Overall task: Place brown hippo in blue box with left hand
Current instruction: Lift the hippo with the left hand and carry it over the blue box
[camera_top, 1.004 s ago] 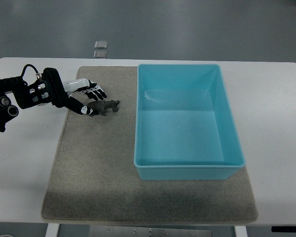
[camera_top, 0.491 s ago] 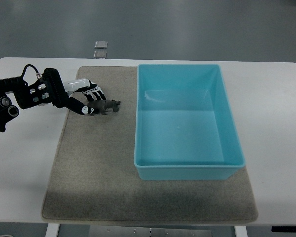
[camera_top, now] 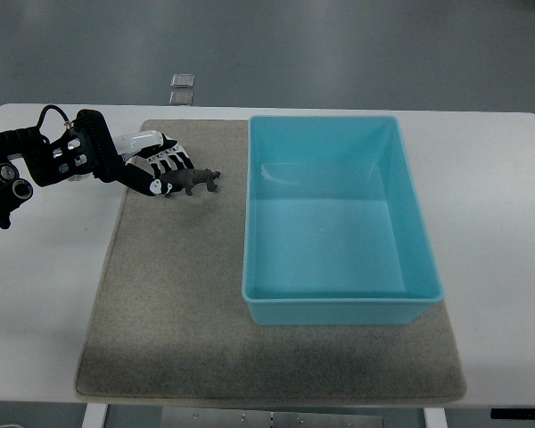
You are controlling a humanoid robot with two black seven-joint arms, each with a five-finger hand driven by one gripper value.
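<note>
left hand (camera_top: 157,168), black-and-white jointed fingers curled around small brown hippo (camera_top: 196,181), left of the glossy rectangular blue box (camera_top: 338,219); both over coarse grey felt mat (camera_top: 178,303) on white table (camera_top: 499,232).

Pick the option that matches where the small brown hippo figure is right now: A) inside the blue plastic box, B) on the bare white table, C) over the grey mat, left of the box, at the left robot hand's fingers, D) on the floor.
C: the small brown hippo figure sits at the left robot hand, over the grey mat, left of the blue plastic box.
</note>
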